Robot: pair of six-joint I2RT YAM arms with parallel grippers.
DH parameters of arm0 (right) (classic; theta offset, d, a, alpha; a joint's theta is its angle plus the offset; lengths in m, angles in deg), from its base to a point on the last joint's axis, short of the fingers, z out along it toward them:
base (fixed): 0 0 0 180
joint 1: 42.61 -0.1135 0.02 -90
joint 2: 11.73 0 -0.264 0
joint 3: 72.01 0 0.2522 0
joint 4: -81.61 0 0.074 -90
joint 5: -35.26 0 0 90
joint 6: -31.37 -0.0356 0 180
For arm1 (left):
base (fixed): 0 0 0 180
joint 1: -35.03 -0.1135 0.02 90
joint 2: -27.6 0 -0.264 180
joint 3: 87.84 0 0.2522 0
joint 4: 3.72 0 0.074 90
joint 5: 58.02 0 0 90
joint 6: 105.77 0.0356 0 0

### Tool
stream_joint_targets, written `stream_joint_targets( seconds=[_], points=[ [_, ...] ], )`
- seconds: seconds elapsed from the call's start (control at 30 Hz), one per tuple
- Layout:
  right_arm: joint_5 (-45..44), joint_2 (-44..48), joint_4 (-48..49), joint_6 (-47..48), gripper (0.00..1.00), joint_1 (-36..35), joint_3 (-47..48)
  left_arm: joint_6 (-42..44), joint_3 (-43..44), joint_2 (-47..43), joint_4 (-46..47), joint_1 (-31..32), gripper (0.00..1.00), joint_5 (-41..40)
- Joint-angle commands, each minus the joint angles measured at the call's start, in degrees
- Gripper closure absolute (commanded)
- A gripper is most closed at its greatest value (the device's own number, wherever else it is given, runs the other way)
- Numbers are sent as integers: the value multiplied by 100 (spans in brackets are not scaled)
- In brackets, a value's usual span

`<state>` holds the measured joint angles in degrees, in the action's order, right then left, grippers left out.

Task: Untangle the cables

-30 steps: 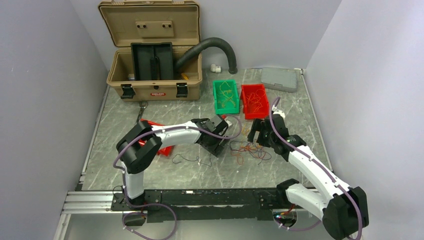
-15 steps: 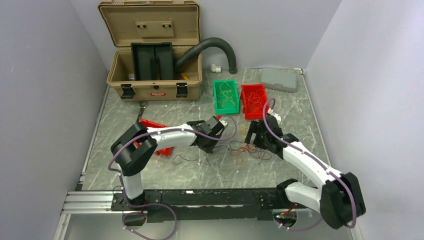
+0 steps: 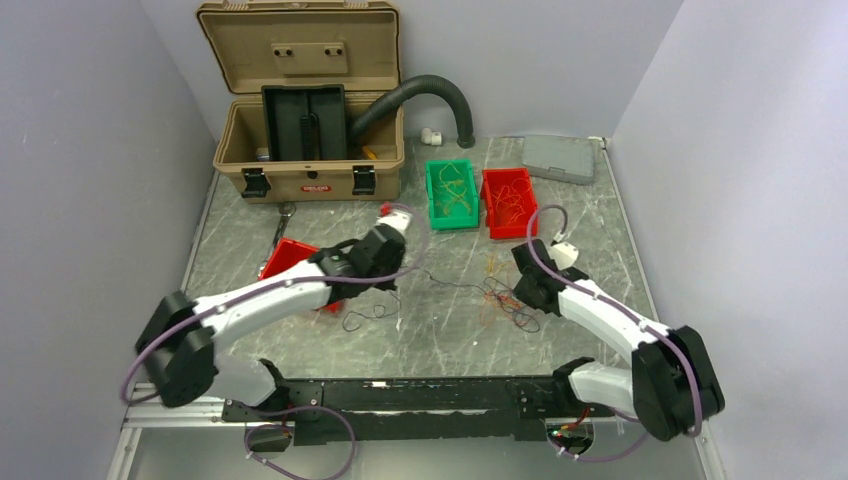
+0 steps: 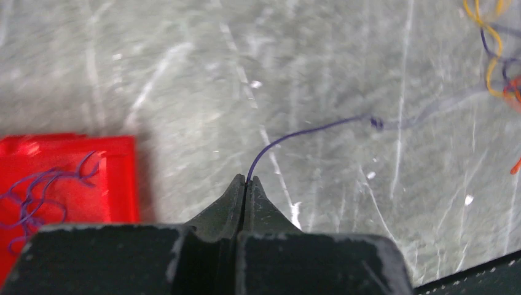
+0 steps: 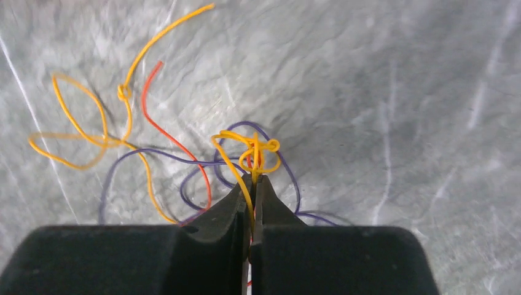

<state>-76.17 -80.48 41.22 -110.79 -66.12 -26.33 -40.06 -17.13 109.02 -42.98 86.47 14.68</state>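
Since a second ago the left gripper (image 4: pixel 246 181) has swung back leftward, drawing one purple strand (image 4: pixel 307 130) out of the cables (image 3: pixel 505 298), and the right gripper (image 5: pixel 253 179) has dropped lower onto them. The left is pinched closed partway along that strand, beside a red bin (image 4: pixel 61 178) holding more purple wire. The right is clamped on a yellow knot (image 5: pixel 258 150) in the bundle, which lies on the marble table (image 3: pixel 600 220). Farther back stand a green tray (image 3: pixel 450 193), a red tray (image 3: pixel 508 200) and an open tan toolbox (image 3: pixel 310 110).
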Motion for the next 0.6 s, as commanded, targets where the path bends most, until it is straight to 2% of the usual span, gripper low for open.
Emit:
stream_joint_targets(
  seconds=[0.0, 0.13, 0.3, 0.53, 0.57],
  points=[
    [-848, 654, -536, -663, 98, 246, -42, -685, -684, -1223, 63, -767, 100, -347],
    [-1338, 1259, -981, -1097, 100, 397, -66, -969, -1338, -2455, 143, -1412, 100, -498],
    [-1788, 2041, -1130, -1388, 100, 434, -256, -1240, -1518, -3452, -331, -1864, 100, -916],
    [-1198, 2186, -586, -393, 99, 438, -199, -931, -1442, -3694, -318, -1957, 100, -575],
    [-988, 2148, -421, -129, 95, 435, -180, -793, -1424, -3643, -270, -1951, 100, -347]
  ],
)
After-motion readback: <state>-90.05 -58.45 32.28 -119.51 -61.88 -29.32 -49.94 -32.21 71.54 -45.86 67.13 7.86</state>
